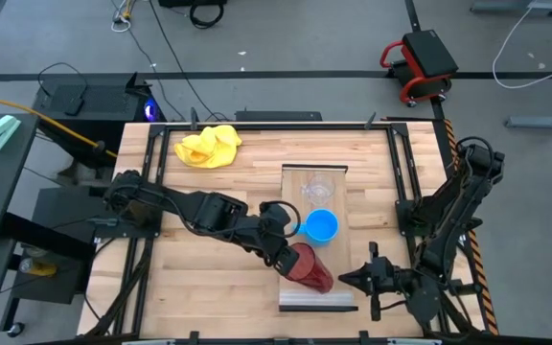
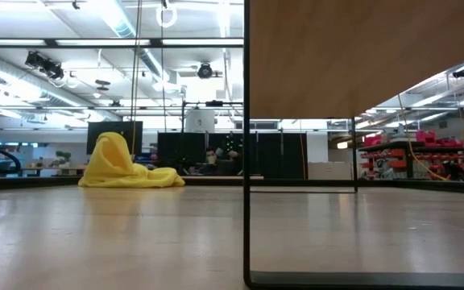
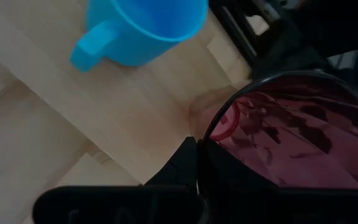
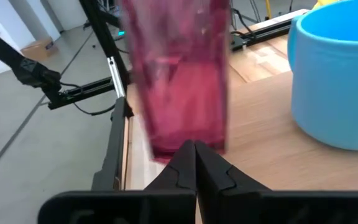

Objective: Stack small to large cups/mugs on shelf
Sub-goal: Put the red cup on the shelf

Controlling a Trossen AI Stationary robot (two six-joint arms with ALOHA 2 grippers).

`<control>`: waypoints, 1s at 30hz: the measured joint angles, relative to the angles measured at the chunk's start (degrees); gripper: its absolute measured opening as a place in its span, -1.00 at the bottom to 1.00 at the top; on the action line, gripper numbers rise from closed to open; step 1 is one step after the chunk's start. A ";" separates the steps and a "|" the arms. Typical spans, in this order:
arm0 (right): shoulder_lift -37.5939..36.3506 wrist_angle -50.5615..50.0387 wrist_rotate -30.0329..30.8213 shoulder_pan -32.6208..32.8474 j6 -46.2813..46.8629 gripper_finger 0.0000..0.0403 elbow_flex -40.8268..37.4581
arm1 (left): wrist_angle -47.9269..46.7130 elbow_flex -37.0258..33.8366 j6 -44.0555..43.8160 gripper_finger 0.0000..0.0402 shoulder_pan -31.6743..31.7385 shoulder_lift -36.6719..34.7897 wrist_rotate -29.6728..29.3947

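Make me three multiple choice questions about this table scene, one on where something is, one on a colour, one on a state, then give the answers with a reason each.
1. Where does the yellow cloth lie?
A. On the shelf
B. On the tabletop near its far left corner
C. Inside the blue mug

2. What colour is the cup gripped by the left gripper?
A. Dark red
B. Green
C. White

3. How is the right gripper?
A. Shut, holding nothing
B. Open around the blue mug
C. Shut on the clear cup

Answers:
1 B: the yellow cloth sits off the shelf.
2 A: the left gripper pinches the rim of the dark red ribbed cup.
3 A: the right gripper has its fingers together, short of the cup.
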 joint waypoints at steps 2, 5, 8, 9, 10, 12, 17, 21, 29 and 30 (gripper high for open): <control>0.00 0.00 -0.37 0.02 -0.01 -1.00 0.00 | -0.12 -0.02 0.02 -0.94 0.20 0.45 -0.13; -0.02 -0.04 -0.37 0.02 -0.02 -1.00 0.00 | -0.14 -0.02 0.08 -0.94 0.48 0.92 -0.07; -0.02 -0.09 -0.38 0.05 -0.02 -1.00 0.00 | -0.20 -0.02 0.83 -0.94 0.59 1.04 -0.02; -0.02 -0.09 -0.38 0.05 -0.07 -1.00 0.00 | -0.16 -0.02 0.85 -0.94 0.63 1.02 -0.02; -0.02 -0.11 -0.38 0.05 -0.22 -1.00 0.00 | -0.14 -0.02 0.85 -0.94 0.74 1.00 -0.02; -0.02 -0.13 -0.36 0.03 -0.24 -1.00 0.00 | -0.24 -0.02 0.87 -0.94 0.76 1.00 0.04; -0.02 -0.15 -0.63 -0.09 -0.44 -1.00 0.00 | -0.34 -0.02 1.05 -0.94 1.27 1.09 0.02; 0.43 -0.04 -1.08 -0.27 -0.42 -1.00 0.00 | -0.34 -0.02 1.07 -0.94 1.44 1.15 0.03; 5.76 2.65 -2.78 -1.65 2.60 -1.00 -0.07 | -0.21 -0.01 1.15 -0.94 1.42 1.17 0.15; 6.11 3.36 -2.78 -1.85 2.60 -1.00 -0.07 | -0.16 -0.02 1.25 -0.94 1.41 1.20 0.22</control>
